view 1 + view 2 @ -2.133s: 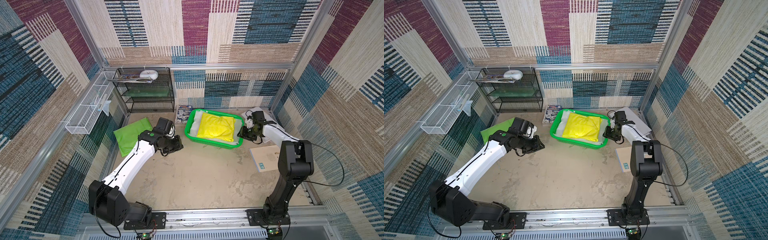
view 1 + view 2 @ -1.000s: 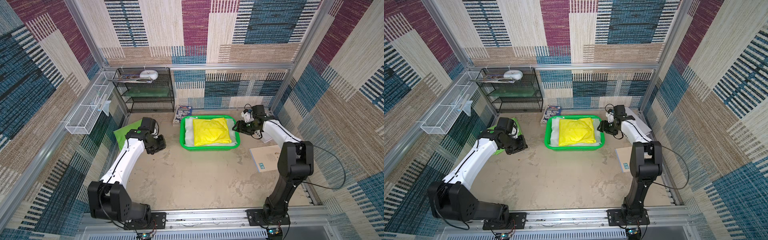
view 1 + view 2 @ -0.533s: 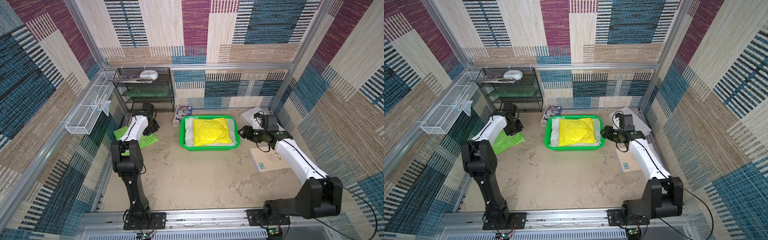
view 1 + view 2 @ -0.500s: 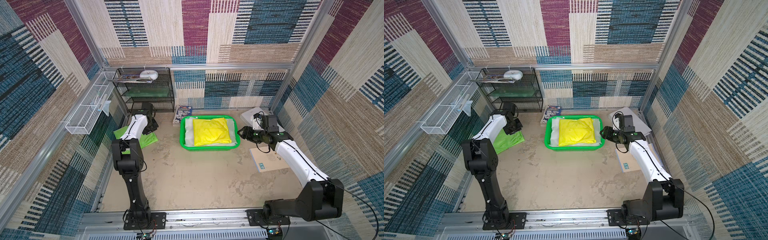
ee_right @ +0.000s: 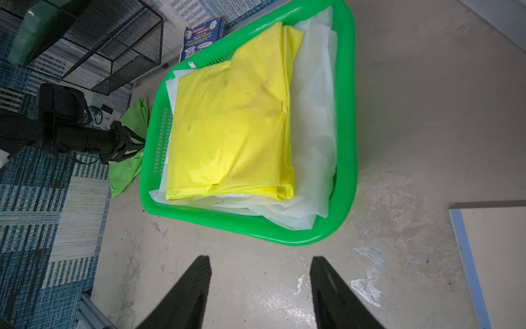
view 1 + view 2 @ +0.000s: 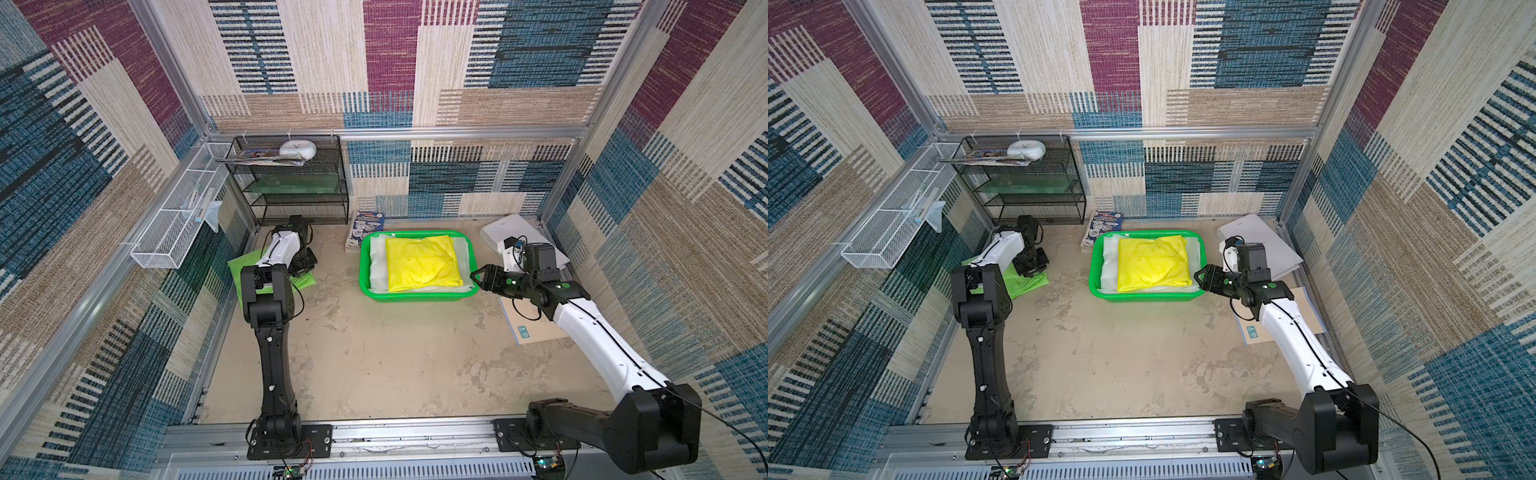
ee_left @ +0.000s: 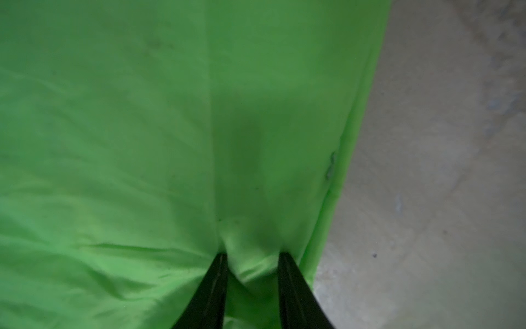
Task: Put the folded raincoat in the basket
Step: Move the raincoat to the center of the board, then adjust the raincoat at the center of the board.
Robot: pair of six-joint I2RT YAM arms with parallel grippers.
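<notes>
The left pincer (image 7: pixel 252 255) is pressed down into the green raincoat (image 7: pixel 142 128). Its two black fingers (image 7: pixel 219 273) are drawn partway together with a clear gap between them, so I judge it to be pressing on the raincoat, not gripping it. The pincer sits close to one edge of the cloth, with bare floor (image 7: pixel 427 171) just beyond it.

Taking 12 o'clock as the back wall in both top views, that edge is the raincoat's 3 o'clock side. The rest of the green raincoat (image 6: pixel 237 272) spreads out toward 9 o'clock, flat on the floor. The arm covers most of it, so its long axis cannot be told.

The basket (image 6: pixel 415 296) lies at 3 o'clock from the left pincer (image 6: pixel 305 266), near it but apart, its long sides running 9 to 3. A yellow raincoat (image 6: pixel 422 262) already lies in it on top of a white one (image 6: pixel 376 266).

The right pincer (image 6: pixel 478 278) hangs just beside the basket's 4 o'clock corner. In the right wrist view its fingers (image 5: pixel 196 284) stand well apart with nothing between them.

The green raincoat is the one not yet in the basket, and the left arm is on it, while the right is on the basket's far side. The coming move looks like a short drag of the cloth toward 6 o'clock, along the floor. Such a drag may let the folds fall open.
</notes>
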